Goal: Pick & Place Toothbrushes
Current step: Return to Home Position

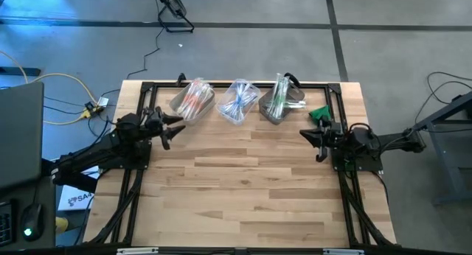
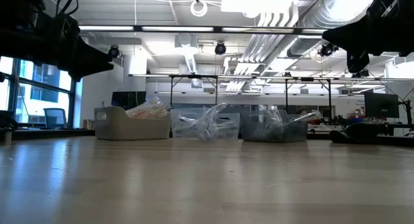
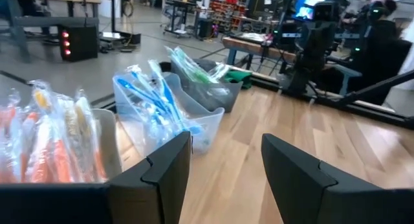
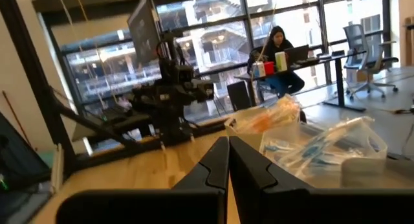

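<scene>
**Sorted toothbrushes and both arms above the surface.** We see the wooden surface (image 1: 243, 189) from above, with three bins in a row along its far edge. All the toothbrushes we can make out lie inside these bins in their clear wrappers, grouped by handle colour:

- The orange toothbrushes (image 1: 193, 100) fill the white bin (image 2: 113, 123) on the left.
- The blue toothbrushes (image 1: 237, 100) are in the clear bin (image 2: 223, 123) in the middle.
- The green toothbrushes (image 1: 279, 96) stand out of the grey bin (image 2: 259, 130) on the right.

A small green object (image 1: 319, 113) lies just beside the grey bin, near the right edge.

The left gripper (image 1: 173, 131) hovers off the surface near the white bin. In the left wrist view we find its fingers (image 3: 168, 166) released, with a clear gap between them and nothing held.

The right gripper (image 1: 313, 137) hangs near the green object, well apart from the left one. In the right wrist view its fingers (image 4: 213, 166) are clenched, pad against pad, on nothing.

In the low view both arms appear only at the upper corners. Beyond the surface, the right wrist view shows a person (image 4: 278, 52) seated at a desk by the windows.
</scene>
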You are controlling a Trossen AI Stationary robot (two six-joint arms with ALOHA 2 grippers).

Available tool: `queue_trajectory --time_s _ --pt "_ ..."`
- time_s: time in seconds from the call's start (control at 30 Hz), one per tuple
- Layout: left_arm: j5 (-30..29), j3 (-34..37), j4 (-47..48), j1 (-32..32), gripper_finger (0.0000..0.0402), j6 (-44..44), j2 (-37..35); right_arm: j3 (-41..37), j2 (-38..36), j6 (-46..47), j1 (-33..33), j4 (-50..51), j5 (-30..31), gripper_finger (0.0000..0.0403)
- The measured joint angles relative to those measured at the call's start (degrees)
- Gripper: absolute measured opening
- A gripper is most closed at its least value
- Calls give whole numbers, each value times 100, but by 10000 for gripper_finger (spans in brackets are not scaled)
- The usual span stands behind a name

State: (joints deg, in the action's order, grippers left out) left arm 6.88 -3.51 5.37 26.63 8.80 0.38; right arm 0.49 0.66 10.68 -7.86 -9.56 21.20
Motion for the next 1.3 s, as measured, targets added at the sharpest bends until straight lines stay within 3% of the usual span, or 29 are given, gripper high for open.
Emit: queue_trajectory --time_s 1.3 --pt "-56 2 48 -1 187 49 2 -9 21 109 -1 286 -34 4"
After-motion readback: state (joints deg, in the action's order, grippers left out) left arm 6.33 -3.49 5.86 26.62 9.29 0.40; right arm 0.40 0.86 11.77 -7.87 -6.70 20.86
